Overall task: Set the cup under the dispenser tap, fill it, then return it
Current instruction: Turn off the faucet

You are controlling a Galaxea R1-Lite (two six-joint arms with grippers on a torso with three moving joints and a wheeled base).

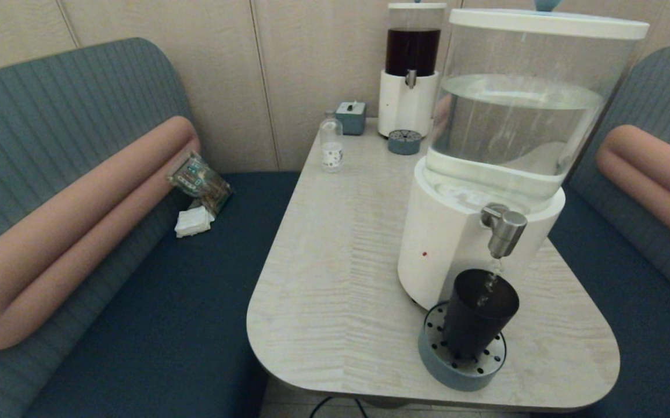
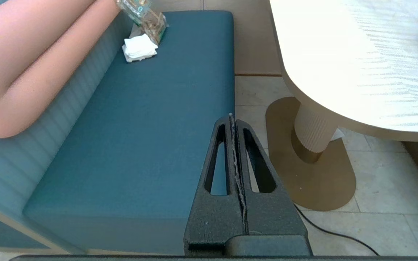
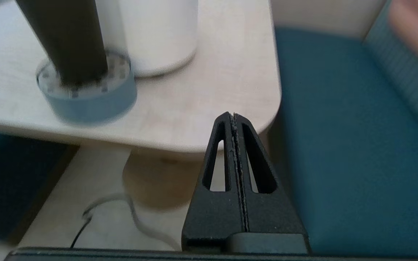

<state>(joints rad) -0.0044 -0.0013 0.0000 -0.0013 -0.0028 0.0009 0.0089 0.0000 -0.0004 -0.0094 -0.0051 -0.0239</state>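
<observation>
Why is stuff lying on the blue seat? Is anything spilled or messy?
No spill shows. Water runs from the tap into the cup, upright on the drip tray. The odd bit is a crumpled packet and white napkins left on the bench. Both grippers, left and right, sit shut off the table.

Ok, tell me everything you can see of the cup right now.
The cup is a small, dark brown-black, handleless tumbler of matte plastic by its look, tapering toward its base. It stands upright on the round grey-blue perforated drip tray at the table's near edge, against the white dispenser base. Its open mouth sits directly below the dispenser tap, and a thin stream of water is falling into it. Neither gripper touches it.
</observation>
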